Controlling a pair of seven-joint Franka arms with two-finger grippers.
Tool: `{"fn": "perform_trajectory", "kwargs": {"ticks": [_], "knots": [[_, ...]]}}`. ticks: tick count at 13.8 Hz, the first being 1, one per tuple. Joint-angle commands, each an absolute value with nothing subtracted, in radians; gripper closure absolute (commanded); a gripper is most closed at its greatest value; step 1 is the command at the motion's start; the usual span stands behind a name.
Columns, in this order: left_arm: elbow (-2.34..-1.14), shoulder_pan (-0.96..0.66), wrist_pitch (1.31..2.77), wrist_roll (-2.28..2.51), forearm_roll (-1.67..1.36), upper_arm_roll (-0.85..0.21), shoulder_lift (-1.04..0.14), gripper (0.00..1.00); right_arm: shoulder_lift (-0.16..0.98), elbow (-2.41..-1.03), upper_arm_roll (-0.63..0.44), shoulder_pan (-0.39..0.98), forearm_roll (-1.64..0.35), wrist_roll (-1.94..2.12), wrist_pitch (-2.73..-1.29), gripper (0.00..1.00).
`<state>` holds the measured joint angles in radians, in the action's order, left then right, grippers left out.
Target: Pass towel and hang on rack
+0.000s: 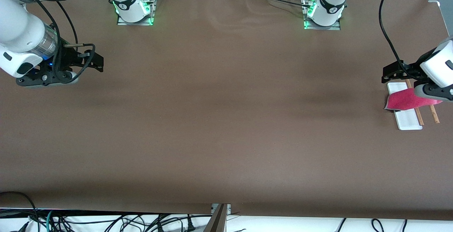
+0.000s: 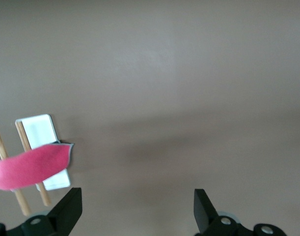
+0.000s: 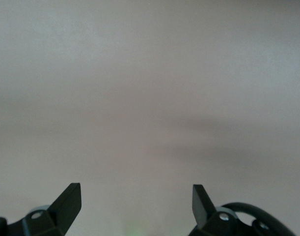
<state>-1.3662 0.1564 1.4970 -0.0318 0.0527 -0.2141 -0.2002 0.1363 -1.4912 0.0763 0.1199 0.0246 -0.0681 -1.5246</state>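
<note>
Front view: table (image 1: 226,118) is brown, nothing on its near part. Rack (image 1: 407,118) sits at the left arm's end, white base flat, two brown rods (image 1: 419,117) running along it. Towel (image 1: 407,99) is draped over both rods, pink face up, touching no gripper. Its end nearest the table edge is hidden under the left arm's wrist, so how far it hangs down there can't be seen. Rod ends farthest from the camera are also covered by that wrist; the crosspiece is not visible.

Left gripper (image 1: 387,74) is up in the air over the table just beside the rack's farther end, wide open, holding nothing. Left wrist view confirms: gripper (image 2: 137,209) has both fingertips (image 2: 71,206) spread with bare table between, rack (image 2: 41,132) and towel (image 2: 29,167) off to one side, a dark grey edge showing at one towel corner.

Right gripper (image 1: 95,62) waits at the right arm's end, over bare table. Right wrist view shows the gripper (image 3: 136,204) fully spread, empty, only tabletop in sight.
</note>
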Motion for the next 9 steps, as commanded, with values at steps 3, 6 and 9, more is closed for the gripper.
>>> {"fn": "perform_trajectory", "kwargs": {"ticks": [3,6,9], "knots": [[-1.708,0.002,1.666,0.028,0.029,-0.037,0.035,0.0,0.126,-1.502,0.08,0.117,0.011,-0.075,-1.531,0.0],[-1.715,-0.002,1.664,0.032,0.029,-0.037,0.038,0.0,0.126,-1.502,0.08,0.117,0.011,-0.075,-1.532,0.0],[-1.712,0.006,1.66,0.032,0.028,-0.038,0.029,0.0,0.126,-1.502,0.08,0.117,0.011,-0.075,-1.531,0.0]]}}
